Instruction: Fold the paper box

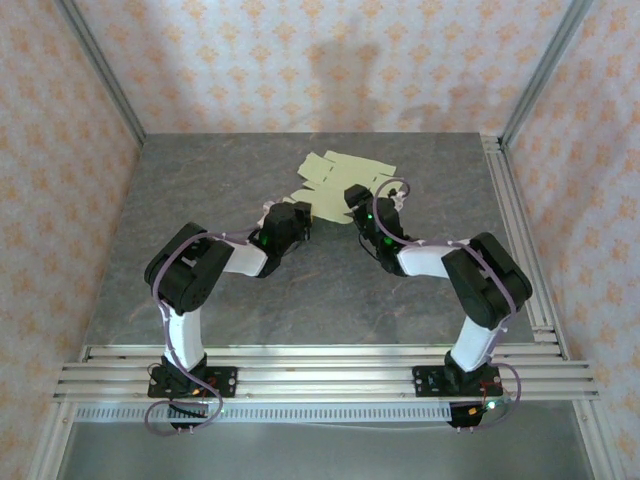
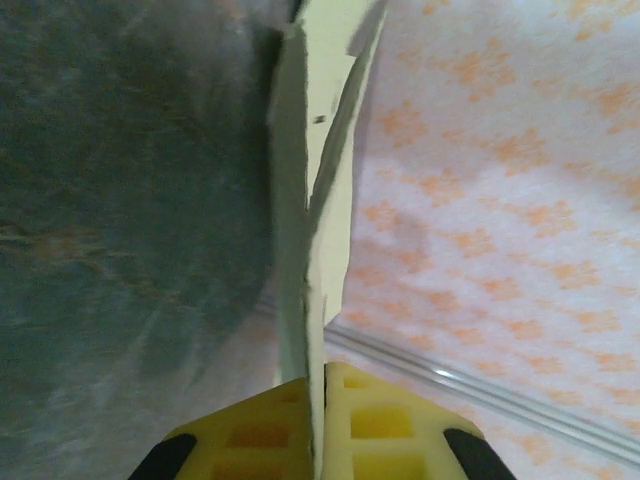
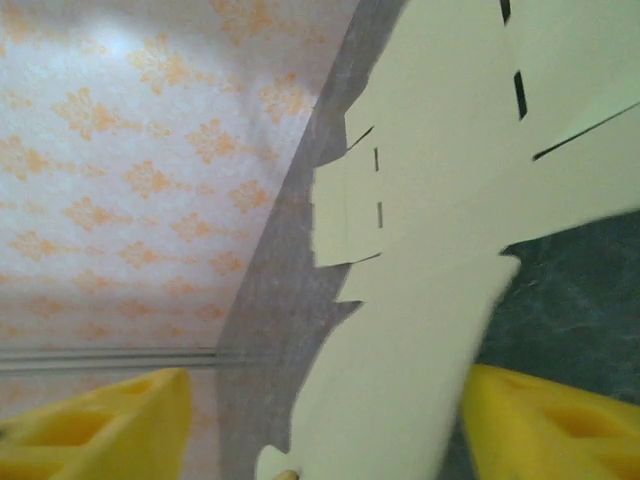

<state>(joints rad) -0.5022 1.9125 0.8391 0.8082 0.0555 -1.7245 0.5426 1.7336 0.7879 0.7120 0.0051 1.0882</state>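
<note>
The paper box (image 1: 345,175) is a pale yellow-green die-cut card with flaps and slits, spread mostly flat at the back middle of the table. My left gripper (image 1: 297,214) is at its left edge. In the left wrist view its yellow fingers (image 2: 270,435) are pressed together on the thin edge of the card (image 2: 310,200), which rises edge-on from between them. My right gripper (image 1: 354,198) is at the card's near right side. Its yellow fingers (image 3: 110,430) stand wide apart, open, with a flap of the card (image 3: 430,300) lying between them.
The grey stone-look table (image 1: 300,290) is walled by orange-patterned panels (image 1: 300,60) at the back and sides. An aluminium rail (image 1: 515,230) runs along the right edge, and several rails (image 1: 320,370) cross the near edge at the arm bases.
</note>
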